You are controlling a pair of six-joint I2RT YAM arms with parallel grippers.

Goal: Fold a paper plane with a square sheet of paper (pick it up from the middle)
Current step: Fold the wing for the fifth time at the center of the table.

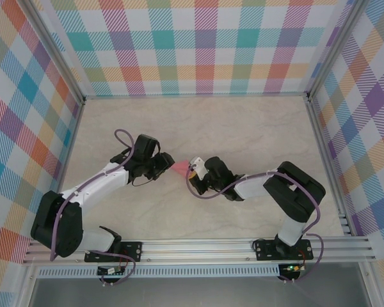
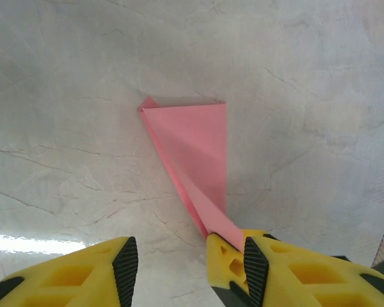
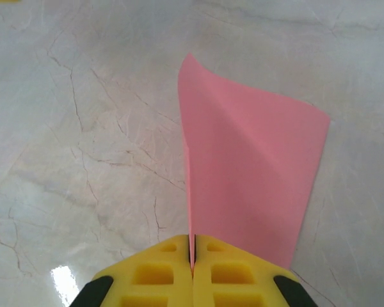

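The table (image 1: 256, 128) has a pale, marble-like top with thin grey veins. The back wall (image 1: 198, 45) at 12 o'clock, the left wall (image 1: 19, 128) at 9 o'clock and the right wall (image 1: 365, 115) at 3 o'clock carry a coloured check pattern. A metal rail (image 1: 198, 246) runs at 6 o'clock. A light spot (image 2: 32, 243) shines on the top.

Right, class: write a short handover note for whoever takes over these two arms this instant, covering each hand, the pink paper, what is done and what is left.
Left hand: open, gripping nothing; the narrow tip of the paper ends close beside it.
Right hand: shut on the paper's folded edge.
Paper: pink, between the two hands, over the middle of the table.
Done: folded into a tapered, creased wedge.
Left: probably further folds; it is only a wedge so far.
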